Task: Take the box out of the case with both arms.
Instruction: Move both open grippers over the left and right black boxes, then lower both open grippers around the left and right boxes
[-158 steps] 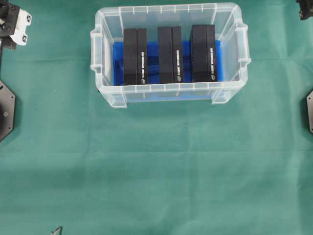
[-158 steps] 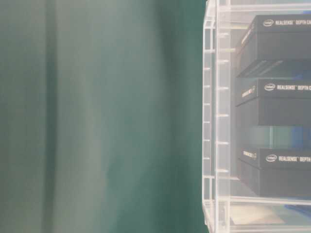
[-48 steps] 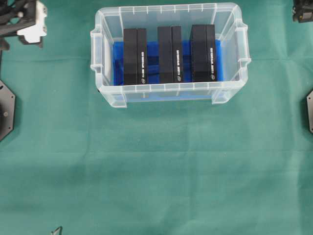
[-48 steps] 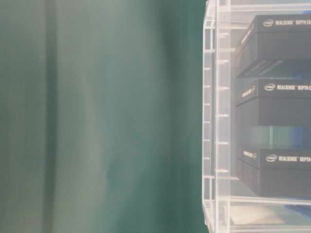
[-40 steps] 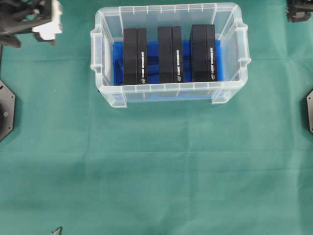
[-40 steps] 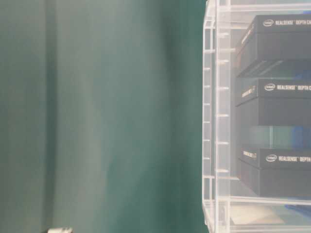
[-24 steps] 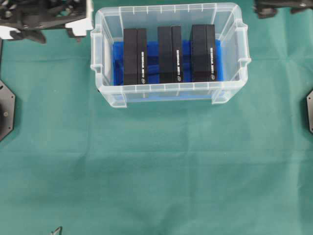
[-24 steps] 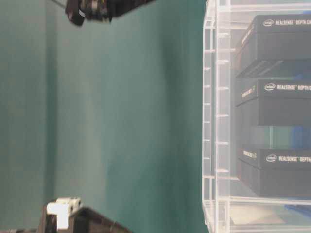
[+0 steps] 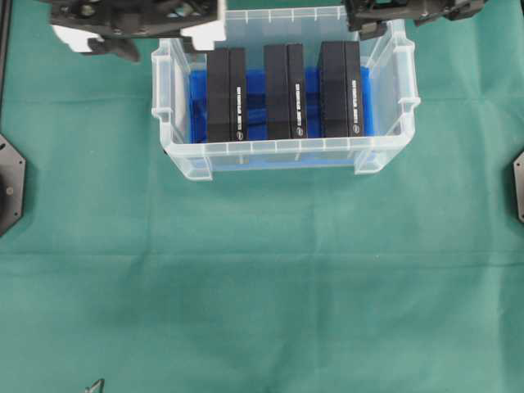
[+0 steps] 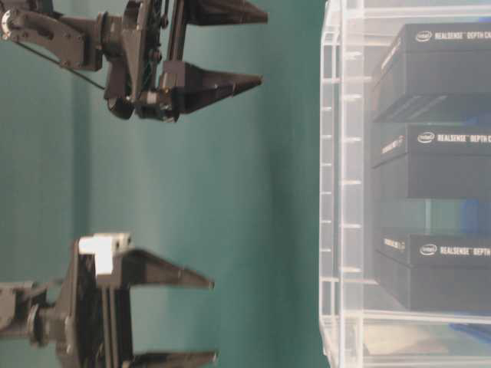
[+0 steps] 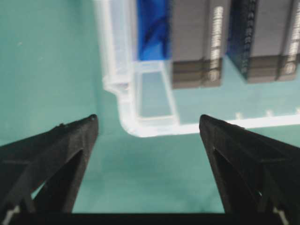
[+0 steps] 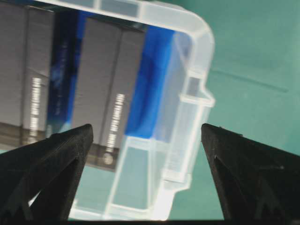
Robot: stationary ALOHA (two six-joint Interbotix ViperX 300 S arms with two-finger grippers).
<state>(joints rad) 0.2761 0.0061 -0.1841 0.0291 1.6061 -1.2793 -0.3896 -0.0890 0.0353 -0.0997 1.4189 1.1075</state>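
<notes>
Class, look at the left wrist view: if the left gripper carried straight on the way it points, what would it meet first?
Probably the rounded corner rim of the clear rectangular plastic case, which lies between the open fingers of the left gripper. The nearest black box sits further inside. Depth is unclear, so the green cloth beside it is possible.

A green cloth covered the whole table, faintly creased across the middle. Dark octagonal plates sat at the left edge and right edge of the overhead frame.
</notes>
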